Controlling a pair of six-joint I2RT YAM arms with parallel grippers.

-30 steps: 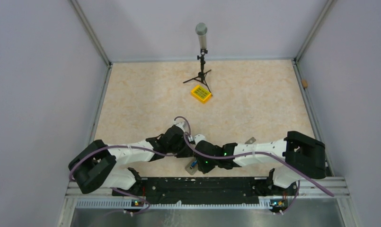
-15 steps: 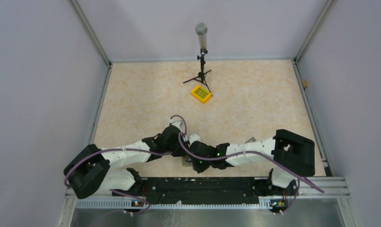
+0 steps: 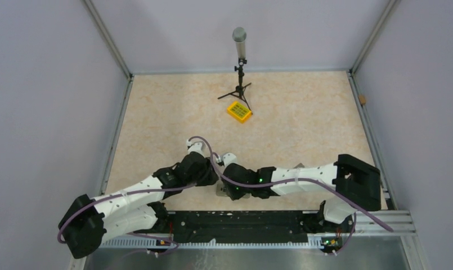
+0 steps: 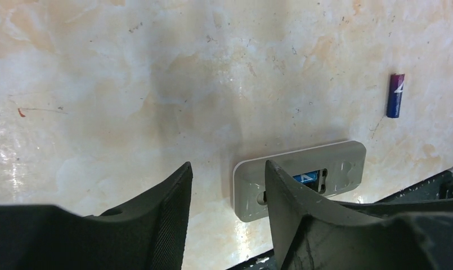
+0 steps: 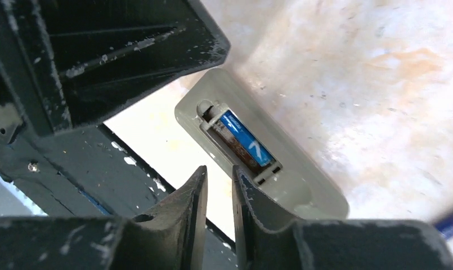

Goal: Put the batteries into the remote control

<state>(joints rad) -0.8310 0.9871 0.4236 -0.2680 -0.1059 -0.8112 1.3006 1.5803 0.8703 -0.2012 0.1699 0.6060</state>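
Remote control (image 4: 342, 163): lies back up on the desk (image 3: 303, 124), close to the near edge and about midway along it. In the top view it is mostly hidden under both wrists.

Battery compartment (image 5: 207, 112): lid off and open upward. One battery (image 5: 243, 140) is seated lengthwise in it, blue label up, with a dark strip alongside. Cannot tell whether that strip is a second cell.

Loose battery (image 4: 395, 95): flat on the bare desk, blue with a dark end. It is apart from the remote control, on the side away from the near edge.

Left gripper (image 4: 227, 166): fingers parted by a moderate gap with nothing between them, only desk surface and the end of the casing visible. It hangs over the end of the remote control, and one finger (image 4: 286, 197) overlaps the casing in view. Contact cannot be told.

Right gripper (image 5: 218, 169): fingers barely apart, with a narrow slit of light between them and nothing in it. The tips point at the compartment, just short of the seated cell.

Yellow box (image 3: 239, 111): well apart, toward the middle of the far edge.
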